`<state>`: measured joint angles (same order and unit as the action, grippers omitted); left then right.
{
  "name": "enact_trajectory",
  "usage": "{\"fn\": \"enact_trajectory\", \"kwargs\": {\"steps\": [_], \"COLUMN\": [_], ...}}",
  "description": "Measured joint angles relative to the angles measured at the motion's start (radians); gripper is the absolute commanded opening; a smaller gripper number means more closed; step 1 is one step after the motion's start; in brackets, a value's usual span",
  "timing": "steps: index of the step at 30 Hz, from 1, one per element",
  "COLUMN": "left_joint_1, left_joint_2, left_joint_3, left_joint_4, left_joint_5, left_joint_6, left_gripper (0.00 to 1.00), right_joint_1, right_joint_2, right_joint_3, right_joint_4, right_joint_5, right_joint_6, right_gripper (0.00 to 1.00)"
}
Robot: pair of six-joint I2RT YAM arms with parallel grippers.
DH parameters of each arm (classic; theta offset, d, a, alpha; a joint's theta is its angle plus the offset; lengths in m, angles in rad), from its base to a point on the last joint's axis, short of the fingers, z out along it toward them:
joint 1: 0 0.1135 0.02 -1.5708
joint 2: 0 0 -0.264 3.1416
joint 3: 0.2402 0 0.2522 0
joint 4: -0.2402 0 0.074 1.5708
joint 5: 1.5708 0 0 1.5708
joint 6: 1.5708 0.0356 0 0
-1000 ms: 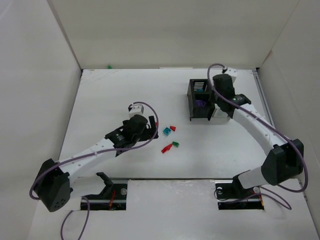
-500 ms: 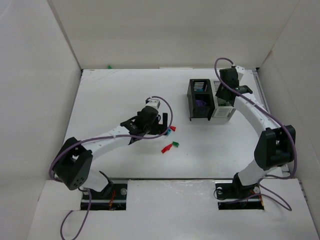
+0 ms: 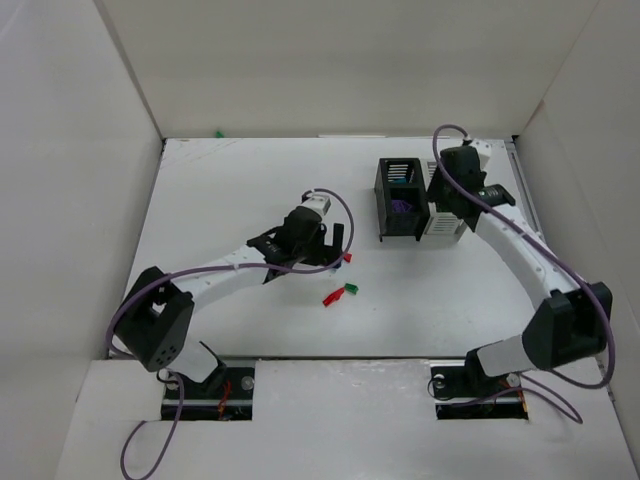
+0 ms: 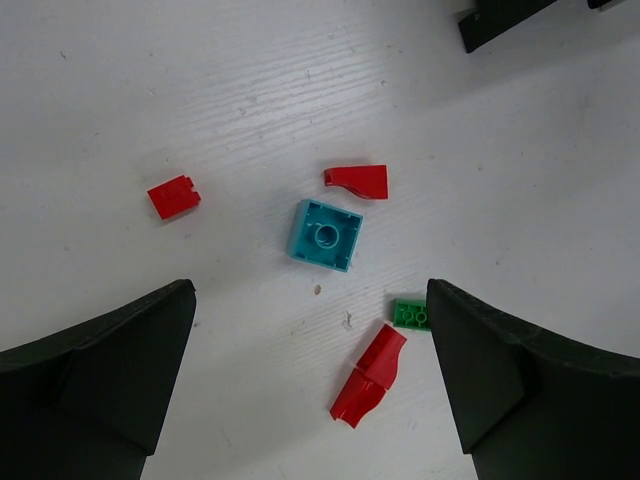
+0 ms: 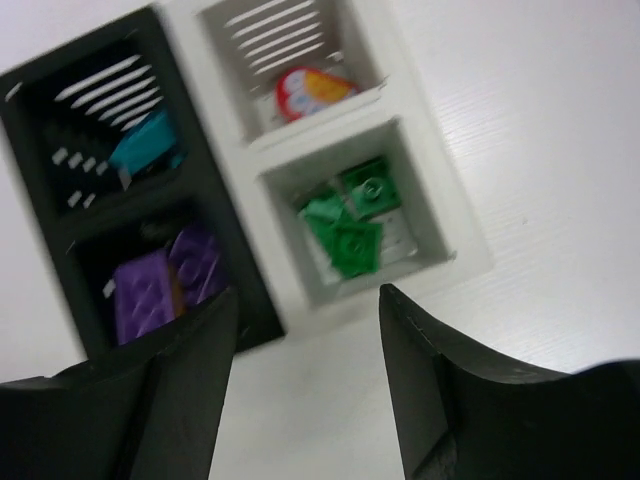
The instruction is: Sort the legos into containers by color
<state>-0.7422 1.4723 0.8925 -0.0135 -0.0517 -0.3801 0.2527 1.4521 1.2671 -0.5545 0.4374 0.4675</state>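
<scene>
**Left wrist view.** The left tool [image 4: 310, 400] hovers with its black fingers wide apart and empty. Below it, five loose pieces lie on the white desk [image 4: 150, 80]. A teal square plastic brick [image 4: 325, 234] lies in the middle. A small red brick [image 4: 173, 196] lies apart to one side, and a red sloped piece [image 4: 358, 180] lies near the teal brick. A small green brick [image 4: 410, 314] lies just beside a long red piece [image 4: 368, 375].

**Right wrist view.** The right tool [image 5: 305, 390] is also parted, with nothing between its fingers. It hangs above the joined bins.
- The black slatted container [image 5: 120, 215] holds a teal piece [image 5: 145, 145] in one compartment and purple bricks [image 5: 165, 285] in the other.
- The white slatted container [image 5: 442, 200] holds green bricks [image 5: 350, 220] in one compartment and a red-and-yellow piece [image 5: 310, 90] in the other. This frame is blurred, so the piece counts are uncertain.

**Handling.** The bricks are probably very light, rigid and smooth. A finger touching one off-centre would likely skid it across the desk. The teal brick offers two flat parallel sides, and a grip low across them should hold. The sloped pieces are better taken across their straight flanks than across the slope.

**What each view adds.**
- The top view alone shows how the arms are placed: the left tool reaches mid-desk, and the right tool is at the bins toward the far right. There the left tool hides most of the cluster, so only the green brick and the long red piece show clearly.
- Only the left wrist view shows how each loose piece lies.
- Only the right wrist view shows all four compartments.
</scene>
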Motion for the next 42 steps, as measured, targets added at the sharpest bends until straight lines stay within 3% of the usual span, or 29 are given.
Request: {"fn": "enact_trajectory", "kwargs": {"steps": [8, 12, 16, 23, 31, 35, 42], "left_joint_1": [0.000, 0.000, 0.000, 0.003, 0.004, 0.004, 0.004], "left_joint_2": [-0.131, -0.253, -0.378, -0.557, -0.611, -0.600, -0.573], "left_joint_3": [-0.085, -0.156, -0.238, -0.328, -0.333, -0.333, -0.333], "left_joint_4": [0.006, -0.021, -0.056, -0.142, -0.180, -0.183, -0.197], "left_joint_5": [-0.005, -0.026, -0.050, -0.081, -0.105, -0.113, -0.126], "left_joint_6": [-0.035, -0.095, -0.162, -0.268, -0.317, -0.324, -0.328], "left_gripper": [1.00, 1.00, 1.00, 1.00, 1.00, 1.00, 1.00], "right_joint_1": [0.375, 0.566, 0.671, 0.698, 0.698, 0.698, 0.698], "right_joint_2": [-0.182, -0.132, -0.013, 0.190, 0.243, 0.266, 0.277], "right_joint_3": [-0.220, -0.310, -0.321, -0.320, -0.284, -0.259, -0.248], "right_joint_4": [0.033, 0.062, 0.093, 0.155, 0.174, 0.178, 0.179], "right_joint_5": [-0.162, -0.259, -0.291, -0.273, -0.214, -0.200, -0.189], "right_joint_6": [-0.076, -0.109, -0.132, -0.141, -0.109, -0.088, -0.068], "right_gripper": [0.61, 0.61, 0.61, 0.61, 0.61, 0.57, 0.41]}}
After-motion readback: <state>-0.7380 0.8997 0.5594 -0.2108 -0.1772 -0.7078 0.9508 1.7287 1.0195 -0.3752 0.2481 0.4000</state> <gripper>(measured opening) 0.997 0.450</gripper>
